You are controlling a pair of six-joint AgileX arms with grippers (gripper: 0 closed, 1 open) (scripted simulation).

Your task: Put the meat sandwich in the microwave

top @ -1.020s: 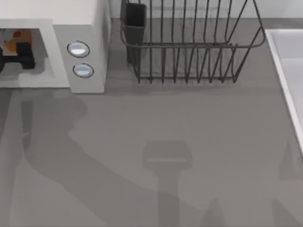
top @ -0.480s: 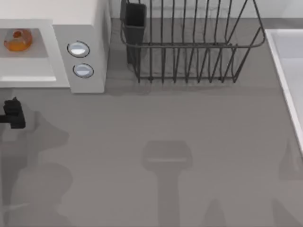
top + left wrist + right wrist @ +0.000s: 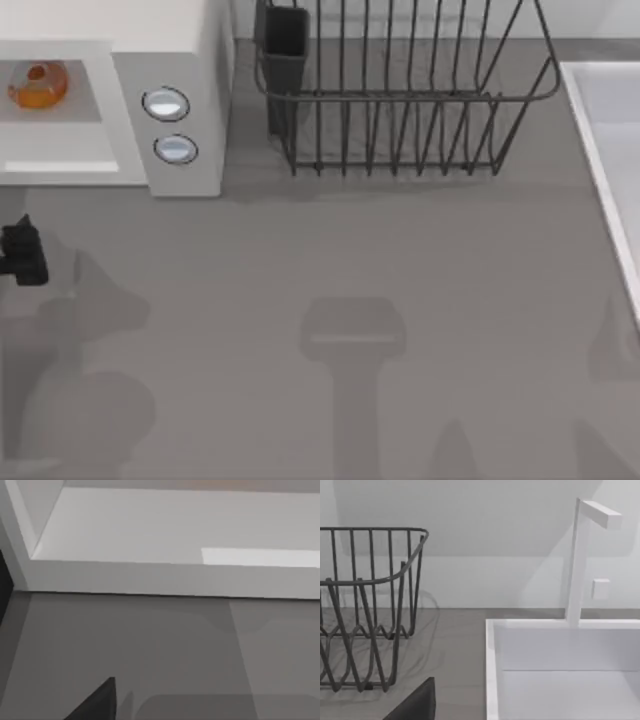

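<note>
— Where's your sandwich (image 3: 38,84)?
— Far left, inside the open microwave (image 3: 180,60), on its floor, left of the two knobs (image 3: 166,104).
— And your left gripper (image 3: 22,252)?
— Just in front of the microwave, over the counter (image 3: 400,250), nothing between its jaws; whether they're spread, you cannot tell.
— Further right?
— A rack (image 3: 400,100), then the sink (image 3: 560,660).

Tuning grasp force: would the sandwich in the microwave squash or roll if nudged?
The sandwich looks like a small rounded bun, so probably soft and light. It sits flat inside the microwave, so it would likely slide rather than roll.
</note>
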